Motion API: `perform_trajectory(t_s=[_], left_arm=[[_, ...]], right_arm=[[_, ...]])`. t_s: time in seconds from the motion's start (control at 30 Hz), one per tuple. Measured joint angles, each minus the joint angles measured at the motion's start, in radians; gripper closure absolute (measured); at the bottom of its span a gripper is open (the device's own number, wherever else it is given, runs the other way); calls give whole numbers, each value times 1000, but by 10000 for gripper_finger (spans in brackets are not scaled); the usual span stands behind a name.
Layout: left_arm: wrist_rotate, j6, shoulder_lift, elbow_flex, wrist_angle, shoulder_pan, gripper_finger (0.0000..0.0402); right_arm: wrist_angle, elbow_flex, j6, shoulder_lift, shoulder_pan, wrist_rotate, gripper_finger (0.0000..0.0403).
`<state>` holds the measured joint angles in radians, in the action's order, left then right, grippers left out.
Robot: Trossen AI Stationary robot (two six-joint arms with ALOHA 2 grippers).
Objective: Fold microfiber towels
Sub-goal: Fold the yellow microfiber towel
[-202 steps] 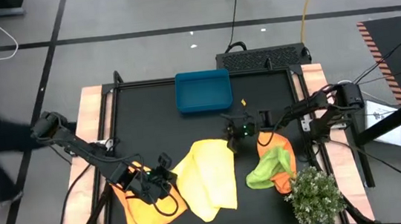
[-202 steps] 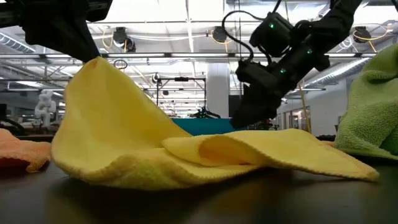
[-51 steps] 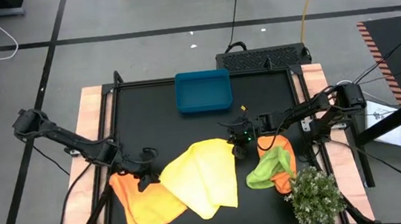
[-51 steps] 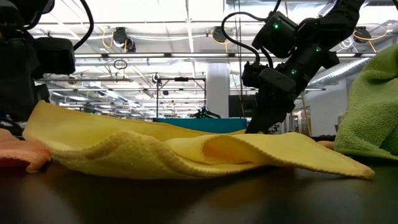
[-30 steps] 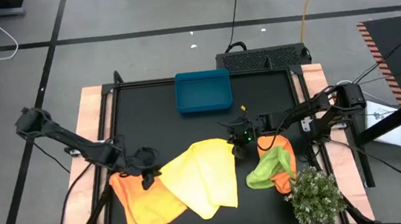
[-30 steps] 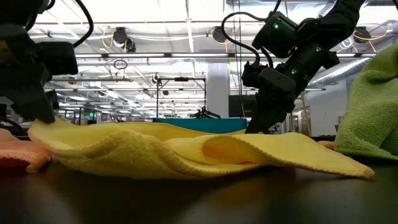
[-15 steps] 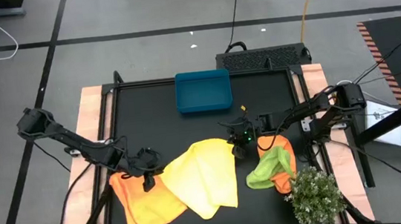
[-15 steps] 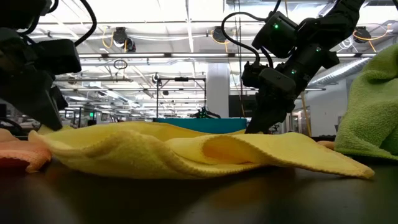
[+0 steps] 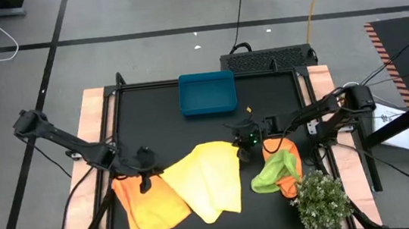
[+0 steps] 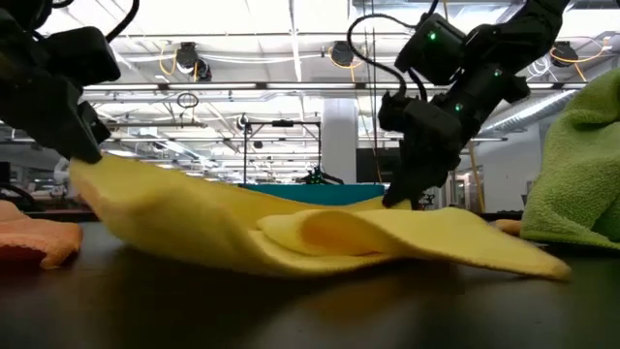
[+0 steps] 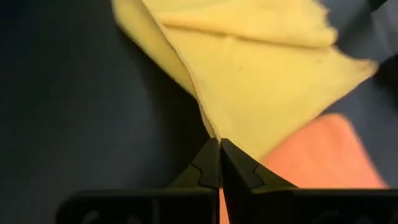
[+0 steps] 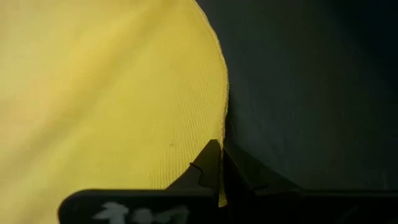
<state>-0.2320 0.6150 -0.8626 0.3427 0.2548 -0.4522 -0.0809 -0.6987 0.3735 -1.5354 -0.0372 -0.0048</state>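
Observation:
A pale yellow towel [image 9: 205,181] lies spread mid-table between my two grippers. My left gripper [image 9: 152,178] is shut on its left corner, which is raised off the table [image 10: 93,167]. My right gripper [image 9: 240,151] is shut on its far right corner [image 10: 395,202], low over the table. An orange towel [image 9: 147,210] lies flat at the near left, partly under the yellow one. A second orange towel [image 9: 282,150] and a lime green towel [image 9: 274,173] lie bunched at the right. My left gripper pinches the yellow towel's left corner [image 11: 210,127] between its two fingertips, slanting down from the table's left. The corner is lifted clear and the cloth slopes down from it to the table. My right gripper pinches the towel's edge [image 12: 222,132] at the far right corner between its fingertips, slanting down from the right. That end stays low, with the cloth beside it resting on the table.
A teal tray [image 9: 207,93] stands at the far middle of the table. A small bushy plant [image 9: 322,200] stands at the near right corner. Bare black tabletop [image 9: 152,127] lies between the tray and the towels.
My left gripper has risen a little with the yellow towel's left corner. That corner, which lay low on the table, now hangs clear, and the towel's left half is drawn up into a slope. The right end stays where it was.

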Motion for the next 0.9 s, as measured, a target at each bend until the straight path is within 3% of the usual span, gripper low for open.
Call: perform_trajectory(t_s=[0.23,0.6,0.9], left_arm=[[-148,-43,44,240,376,0,399],[-190,-242,38,586,545,0,400],[-188,-151,38,721,773,-10,400]], right_arm=[[41,0,-27,185,0,8,403],[-88,-1,-70,447,119,64,403],[-13,-1,-114,596,195,273,403]])
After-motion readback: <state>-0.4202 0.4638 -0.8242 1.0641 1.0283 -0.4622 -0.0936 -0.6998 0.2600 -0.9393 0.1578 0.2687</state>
